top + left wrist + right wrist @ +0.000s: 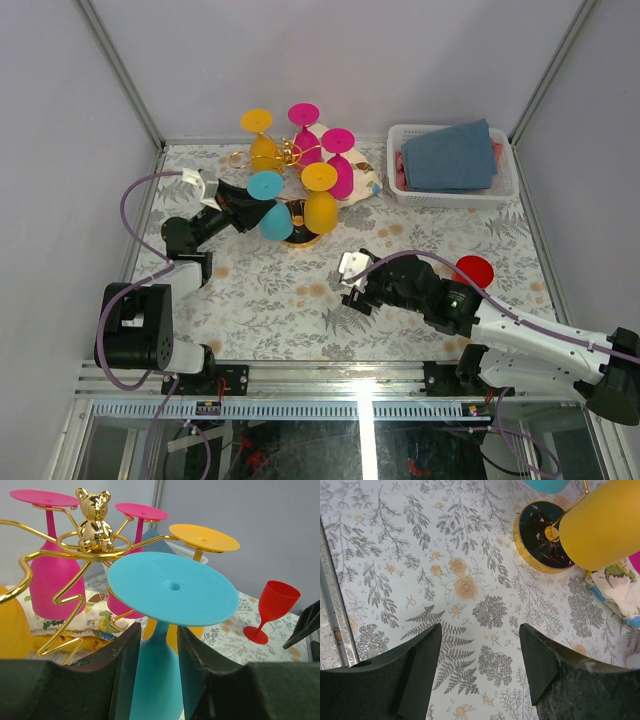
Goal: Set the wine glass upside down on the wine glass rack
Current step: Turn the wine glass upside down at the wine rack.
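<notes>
A cyan wine glass (268, 205) hangs foot-up beside the gold wire wine glass rack (290, 152). In the left wrist view its round foot (172, 587) fills the middle, in front of the rack's gold bear top (94, 522). My left gripper (253, 213) (159, 627) stands open around the top of the bowl, with thin gaps showing beside the stem. Whether the stem sits in a loop is hidden. My right gripper (355, 288) (480, 630) is open and empty over the tablecloth, short of the rack's black gold-rimmed base (540, 535).
Yellow glasses (320, 200) and pink glasses (340, 160) hang upside down on the rack. A red wine glass (473, 272) (272, 610) stands upright at the right. At the back right a white basket (400, 190) holds blue cloth (450, 155). A patterned cloth (365, 185) lies by the rack.
</notes>
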